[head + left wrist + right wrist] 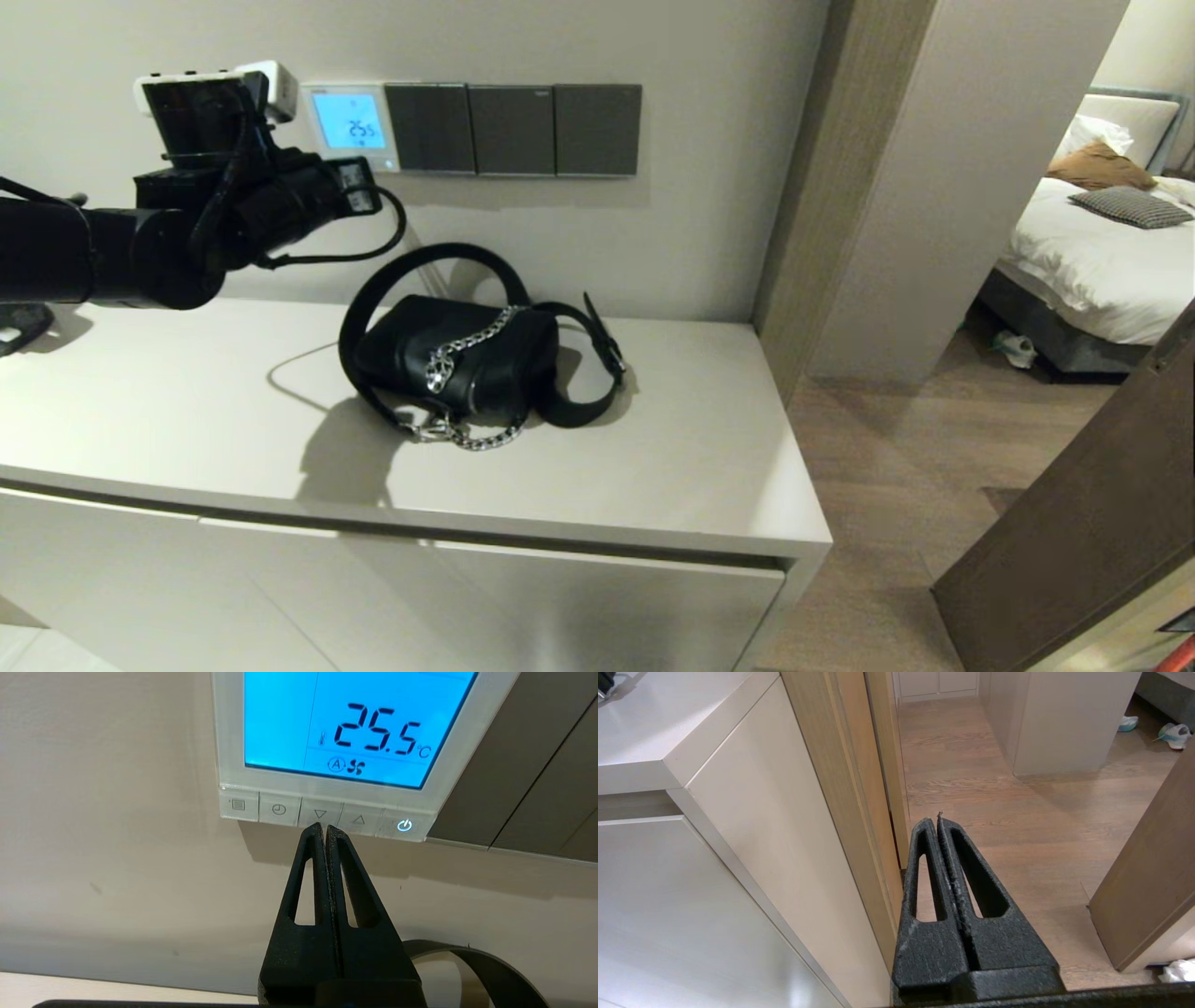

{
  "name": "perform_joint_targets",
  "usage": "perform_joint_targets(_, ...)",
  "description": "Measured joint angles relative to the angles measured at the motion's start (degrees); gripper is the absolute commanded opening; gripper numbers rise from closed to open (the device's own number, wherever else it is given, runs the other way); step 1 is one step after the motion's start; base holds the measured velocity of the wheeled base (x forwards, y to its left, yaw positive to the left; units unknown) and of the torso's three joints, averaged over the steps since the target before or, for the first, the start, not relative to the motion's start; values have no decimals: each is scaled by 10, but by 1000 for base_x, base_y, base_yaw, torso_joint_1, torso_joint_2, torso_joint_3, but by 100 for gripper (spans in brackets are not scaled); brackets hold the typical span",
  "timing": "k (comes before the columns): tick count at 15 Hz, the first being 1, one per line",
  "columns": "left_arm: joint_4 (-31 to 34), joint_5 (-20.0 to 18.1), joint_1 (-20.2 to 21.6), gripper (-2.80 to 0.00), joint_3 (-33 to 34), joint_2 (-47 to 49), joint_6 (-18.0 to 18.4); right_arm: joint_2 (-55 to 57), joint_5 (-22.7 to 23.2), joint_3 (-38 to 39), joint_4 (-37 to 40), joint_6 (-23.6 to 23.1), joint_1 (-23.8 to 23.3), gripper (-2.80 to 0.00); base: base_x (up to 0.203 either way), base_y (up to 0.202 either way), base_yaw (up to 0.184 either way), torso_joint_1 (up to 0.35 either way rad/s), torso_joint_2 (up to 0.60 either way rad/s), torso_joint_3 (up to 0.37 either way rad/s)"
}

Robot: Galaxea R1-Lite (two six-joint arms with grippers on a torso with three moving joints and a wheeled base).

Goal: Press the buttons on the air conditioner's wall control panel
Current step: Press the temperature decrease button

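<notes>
Up close, left gripper (325, 828) pressed together at the buttons (320, 813), black bag (457, 359) below, switch plates (513, 129) beside the air conditioner's wall control panel (350, 126).

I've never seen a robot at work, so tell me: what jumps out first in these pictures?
The glowing blue screen of the wall control panel reads 25.5 °C. The left gripper, shut, points its tips at the lower edge of the down-arrow key in the row of buttons. On the cabinet top below lies a black handbag with a silver chain; the right gripper hangs shut beside the cabinet.
</notes>
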Motion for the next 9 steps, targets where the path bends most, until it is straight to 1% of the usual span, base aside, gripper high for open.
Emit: perform_joint_targets(9,-2,2,0,-280,-5,5,0,0,0,0,0,0,0,-280,0,0,0,0,0,0)
